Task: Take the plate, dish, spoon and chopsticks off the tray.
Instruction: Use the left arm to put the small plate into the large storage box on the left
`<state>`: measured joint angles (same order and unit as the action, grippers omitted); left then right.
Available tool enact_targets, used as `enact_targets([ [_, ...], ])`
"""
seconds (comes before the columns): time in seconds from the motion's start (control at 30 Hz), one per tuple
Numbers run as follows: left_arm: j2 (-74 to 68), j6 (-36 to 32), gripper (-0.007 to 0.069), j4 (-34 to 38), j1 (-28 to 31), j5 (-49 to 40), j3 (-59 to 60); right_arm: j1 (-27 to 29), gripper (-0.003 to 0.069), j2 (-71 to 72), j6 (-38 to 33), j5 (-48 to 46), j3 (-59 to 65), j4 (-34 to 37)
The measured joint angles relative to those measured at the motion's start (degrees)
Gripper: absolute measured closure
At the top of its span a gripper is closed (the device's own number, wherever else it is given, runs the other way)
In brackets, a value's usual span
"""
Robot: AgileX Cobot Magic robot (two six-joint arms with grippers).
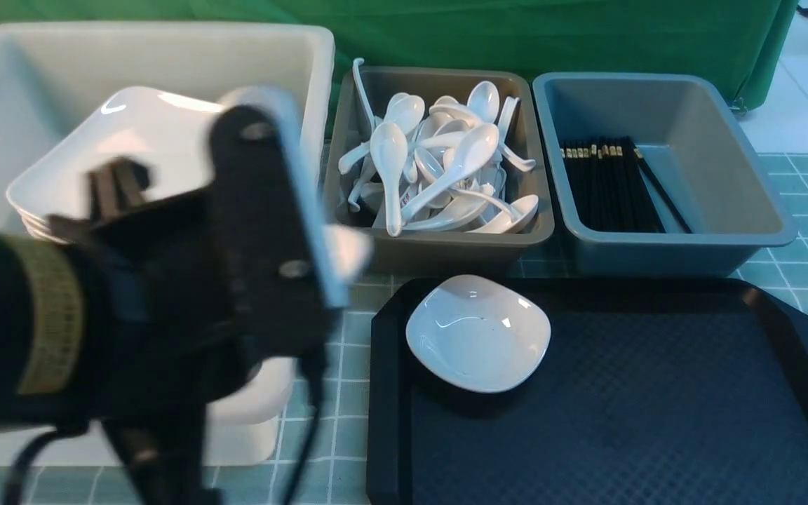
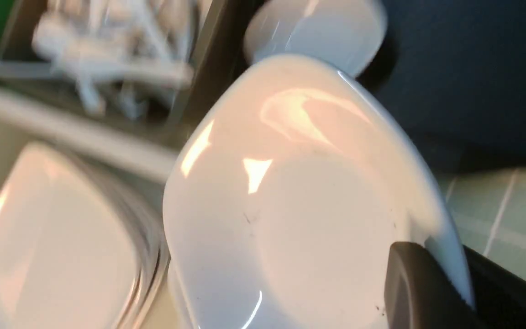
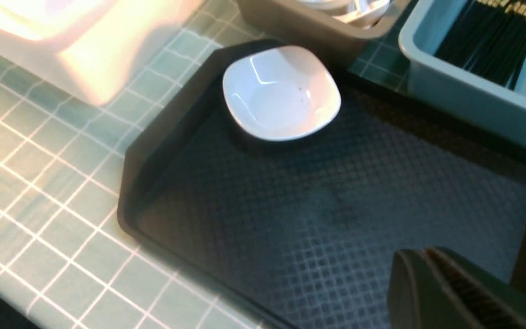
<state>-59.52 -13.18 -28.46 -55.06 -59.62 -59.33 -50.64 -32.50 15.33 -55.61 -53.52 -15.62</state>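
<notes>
Stacked plates (image 1: pixel 137 133) fill the white bin (image 1: pixel 165 49). The left gripper (image 2: pixel 450 274) pinches the rim of the plate (image 2: pixel 290 205), tilted over the bin's edge. Spoons (image 1: pixel 439 161) crowd 1 grey tub (image 1: pixel 439 245). 1 dish (image 1: pixel 477 340) sits in the tray's (image 1: pixel 656 393) far-left corner. Chopsticks (image 1: pixel 611 186) lie in the blue-grey tub (image 1: pixel 726 126). The right gripper (image 3: pixel 450 283) hangs over the tray, slightly open, empty.

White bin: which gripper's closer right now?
Left. The left gripper, shut on the plate, is at the white bin's tray-side edge; the right gripper hangs over the tray, away from the bin.
</notes>
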Motion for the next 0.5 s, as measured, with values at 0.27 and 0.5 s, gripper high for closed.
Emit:
enact_targets([
  [0.27,-3.9,-13.7,0.0606,9.4,25.9,19.8,12.7,0.0,0.0596,0.0,0.0,0.3,0.0,0.0],
  [0.5,-10.5,-21.2,0.0606,15.4,33.9,27.2,13.0,0.0,0.0593,0.0,-0.1,0.4,0.0,0.0],
])
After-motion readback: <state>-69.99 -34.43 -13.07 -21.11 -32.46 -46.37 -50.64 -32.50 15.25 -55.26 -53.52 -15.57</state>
